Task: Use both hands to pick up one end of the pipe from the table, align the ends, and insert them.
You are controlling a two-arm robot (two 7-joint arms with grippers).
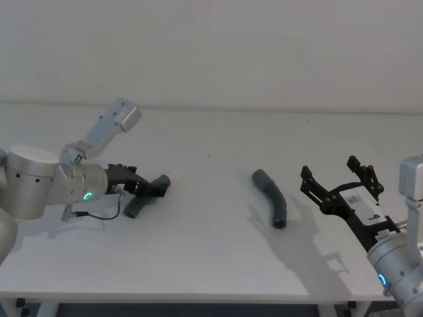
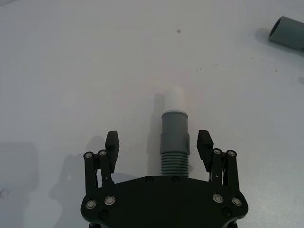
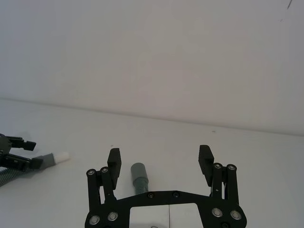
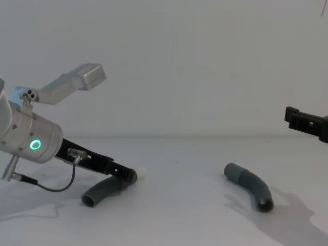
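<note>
The white-tipped pipe piece (image 2: 175,137) lies on the table (image 1: 211,264) at the left, its white tip (image 2: 175,99) pointing away from my wrist. My left gripper (image 2: 158,144) is open and low over the table, one finger on each side of the grey collar with a small gap on both sides. In the head view this piece (image 1: 134,207) curves out below the left gripper (image 1: 147,187). The other pipe piece (image 1: 272,198) lies right of centre, its collared mouth (image 1: 258,176) facing the far side. My right gripper (image 1: 340,179) hangs open above the table, right of that piece.
The table's front edge (image 1: 198,298) runs below both arms. A black cable (image 1: 99,214) loops off the left wrist to the left gripper. A plain white wall stands behind. Bare white surface lies between the two pipe pieces.
</note>
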